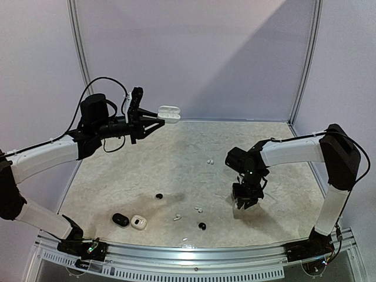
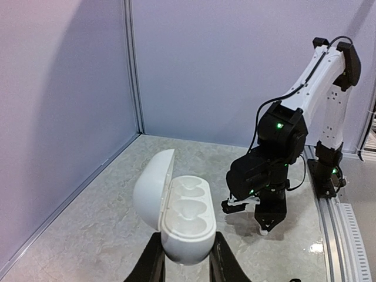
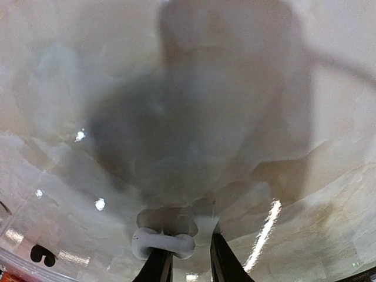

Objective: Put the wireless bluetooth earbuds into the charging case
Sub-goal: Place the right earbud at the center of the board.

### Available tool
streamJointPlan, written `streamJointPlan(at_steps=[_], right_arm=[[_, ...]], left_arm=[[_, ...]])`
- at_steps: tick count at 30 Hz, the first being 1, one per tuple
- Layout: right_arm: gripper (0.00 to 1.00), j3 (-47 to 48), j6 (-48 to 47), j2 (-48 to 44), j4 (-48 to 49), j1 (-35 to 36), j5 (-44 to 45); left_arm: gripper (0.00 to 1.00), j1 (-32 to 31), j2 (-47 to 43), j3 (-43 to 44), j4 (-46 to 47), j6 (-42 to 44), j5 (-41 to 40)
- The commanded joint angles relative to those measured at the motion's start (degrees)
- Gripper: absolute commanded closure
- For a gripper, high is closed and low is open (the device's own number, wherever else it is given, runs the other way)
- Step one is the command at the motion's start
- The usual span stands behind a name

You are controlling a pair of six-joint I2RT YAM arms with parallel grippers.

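My left gripper [image 1: 160, 117] is shut on a white charging case [image 1: 169, 112] and holds it high above the table's far left. In the left wrist view the case [image 2: 185, 220] is open, lid swung left, both sockets empty, between my fingers [image 2: 151, 265]. My right gripper [image 1: 245, 203] points straight down at the table on the right. In the right wrist view its jaws are narrow and empty, just above the surface; a white earbud lies at the left fingertip. More earbuds lie loose: white ones [image 1: 208, 161] [image 1: 198, 208] [image 1: 177, 217], black ones [image 1: 158, 195] [image 1: 202, 225].
A shut black case [image 1: 120, 219] and a white case [image 1: 138, 222] lie near the front left. A black earbud [image 3: 41, 254] shows at the lower left of the right wrist view. Walls enclose the table [image 1: 282, 170] at the back and sides.
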Motion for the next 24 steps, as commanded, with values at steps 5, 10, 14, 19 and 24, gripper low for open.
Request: streamJointPlan(at_steps=[5,10,14,19,24], right_arm=[[0.72,2.0,-3.8,0.9,-4.5,0.3,-5.8],[0.72,1.1,-4.3,0.8,-6.4,0.2,-4.7],[0.72,-1.6,-3.9,0.9,-5.8,0.5,-3.8],[0.72,-4.3,-3.1,1.9,-3.4,1.8,-5.0],[0.72,-5.3,-2.5,3.0,-3.3,3.8,-6.0]], left_arm=[[1.0,0.2,-0.9,-0.2,-0.9,1.2,-0.1],[1.0,0.3,-0.9,-0.2,-1.1,1.7,-0.3],[1.0,0.3,-0.8,-0.4,-1.2,2.0,-0.5],[1.0,0.2,-1.0,-0.4,-1.3,2.2,-0.6],[1.0,0.3,-1.0,-0.2,-1.6,2.5,-0.7]])
